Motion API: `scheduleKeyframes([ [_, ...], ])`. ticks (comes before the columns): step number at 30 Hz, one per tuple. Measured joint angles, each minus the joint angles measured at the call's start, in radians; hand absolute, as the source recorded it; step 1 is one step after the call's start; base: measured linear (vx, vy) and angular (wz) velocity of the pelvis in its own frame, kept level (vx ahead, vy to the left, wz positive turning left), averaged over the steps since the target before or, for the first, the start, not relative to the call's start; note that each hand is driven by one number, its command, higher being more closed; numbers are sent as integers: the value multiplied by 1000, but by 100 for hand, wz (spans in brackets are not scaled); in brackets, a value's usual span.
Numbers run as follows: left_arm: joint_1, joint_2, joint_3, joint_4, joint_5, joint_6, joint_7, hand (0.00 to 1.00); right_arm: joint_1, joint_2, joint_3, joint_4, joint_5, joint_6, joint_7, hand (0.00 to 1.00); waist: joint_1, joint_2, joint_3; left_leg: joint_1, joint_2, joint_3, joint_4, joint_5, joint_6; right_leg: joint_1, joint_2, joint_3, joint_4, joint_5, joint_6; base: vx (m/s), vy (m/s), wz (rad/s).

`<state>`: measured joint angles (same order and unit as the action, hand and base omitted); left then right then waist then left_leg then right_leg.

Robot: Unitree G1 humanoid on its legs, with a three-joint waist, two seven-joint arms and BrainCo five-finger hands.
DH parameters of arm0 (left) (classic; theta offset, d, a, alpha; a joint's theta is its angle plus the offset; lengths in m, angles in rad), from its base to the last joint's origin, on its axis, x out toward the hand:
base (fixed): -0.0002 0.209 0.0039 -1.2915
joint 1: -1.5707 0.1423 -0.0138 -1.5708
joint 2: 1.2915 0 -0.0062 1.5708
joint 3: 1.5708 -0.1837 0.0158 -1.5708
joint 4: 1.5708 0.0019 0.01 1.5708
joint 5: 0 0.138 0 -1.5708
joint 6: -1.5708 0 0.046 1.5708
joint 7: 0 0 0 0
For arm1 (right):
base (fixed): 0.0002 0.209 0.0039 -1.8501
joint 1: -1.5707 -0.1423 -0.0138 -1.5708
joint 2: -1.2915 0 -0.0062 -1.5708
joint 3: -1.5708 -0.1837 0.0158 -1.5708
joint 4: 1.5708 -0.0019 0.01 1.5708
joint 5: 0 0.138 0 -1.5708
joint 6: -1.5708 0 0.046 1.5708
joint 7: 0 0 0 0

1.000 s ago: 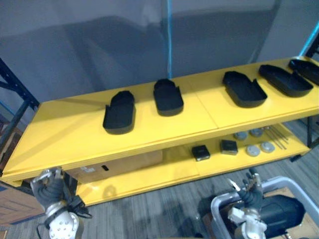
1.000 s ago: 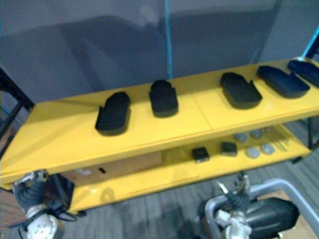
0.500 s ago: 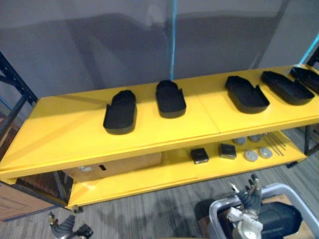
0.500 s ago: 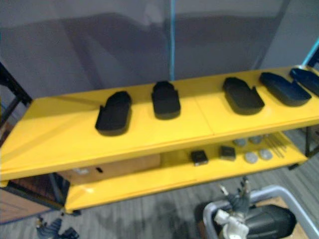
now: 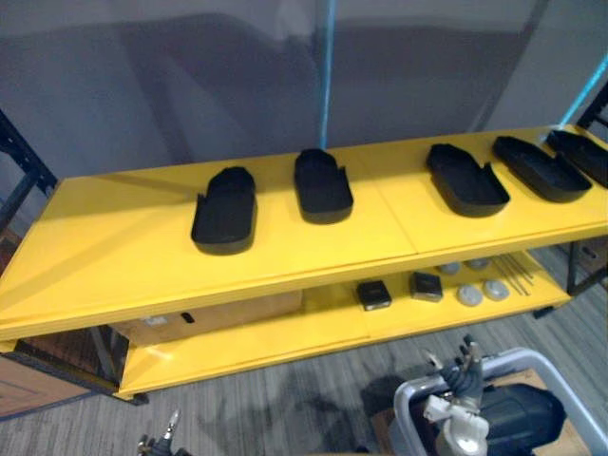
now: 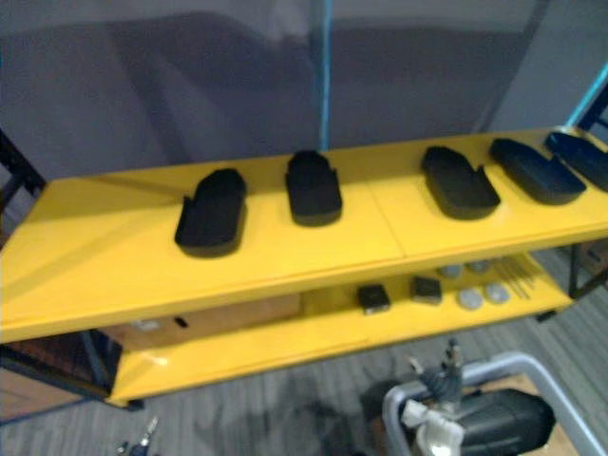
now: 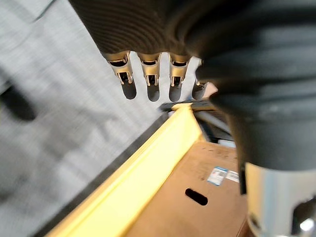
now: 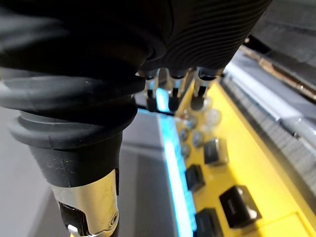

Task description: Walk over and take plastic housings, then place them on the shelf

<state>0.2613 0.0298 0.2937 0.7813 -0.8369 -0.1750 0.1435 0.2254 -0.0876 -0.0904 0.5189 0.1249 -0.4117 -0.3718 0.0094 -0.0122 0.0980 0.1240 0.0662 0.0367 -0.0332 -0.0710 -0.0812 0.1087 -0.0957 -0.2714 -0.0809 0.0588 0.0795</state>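
Note:
Several black plastic housings lie in a row on the yellow shelf's top board (image 5: 123, 275): one at the left (image 5: 225, 211), one in the middle (image 5: 322, 185), and more to the right (image 5: 465, 179). My left hand (image 7: 150, 74) hangs low beside the shelf's lower left corner, fingers straight and holding nothing. My right hand (image 5: 460, 372) is at the lower right, in front of the shelf and apart from the housings. Its fingers (image 8: 170, 94) are relaxed and empty.
A grey tube-framed cart (image 5: 532, 362) holding a dark rounded part (image 5: 521, 414) stands at the lower right, by my right hand. The lower board carries small black boxes (image 5: 373, 294), grey discs (image 5: 469, 295) and a cardboard box (image 5: 218, 315). A grey wall rises behind.
My left hand has dropped from beside the shelf's left corner to the bottom edge of the eye views. The camera has shifted slightly. The housings have not moved.

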Motion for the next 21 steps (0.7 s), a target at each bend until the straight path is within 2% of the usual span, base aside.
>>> scheduleKeyframes([
  [3, -12, 1, -23, 16, -60, 2, -43, 0, 0, 9, -1, 11, -1, 0, 15, 0, -5, -2, 2, 5, 0, 4, -8, 3, 0, -1, 0, 3, 0, 0, 0, 12, 3, -2],
  [5, -24, -1, -41, 29, -58, 3, -50, 0, 0, 16, 2, 12, -3, 0, 24, 0, -9, -3, 3, 15, 0, 10, -13, 3, 0, 3, 0, 9, 0, 0, 0, 22, 11, -8],
  [10, -40, 1, -81, 30, 61, 2, -52, 0, -5, 26, 3, 12, -20, -1, 24, 0, -14, -13, 9, 24, 0, 26, -13, 3, 0, 6, 0, 24, 0, 1, 2, -7, 5, -7],
  [21, -44, 2, -82, 61, 72, 13, -60, 0, 9, 33, 3, 12, -21, -1, 21, 0, -24, -17, 11, 35, 5, 39, -26, 3, -1, 7, 6, 33, 0, 0, 1, 3, 0, -2],
])
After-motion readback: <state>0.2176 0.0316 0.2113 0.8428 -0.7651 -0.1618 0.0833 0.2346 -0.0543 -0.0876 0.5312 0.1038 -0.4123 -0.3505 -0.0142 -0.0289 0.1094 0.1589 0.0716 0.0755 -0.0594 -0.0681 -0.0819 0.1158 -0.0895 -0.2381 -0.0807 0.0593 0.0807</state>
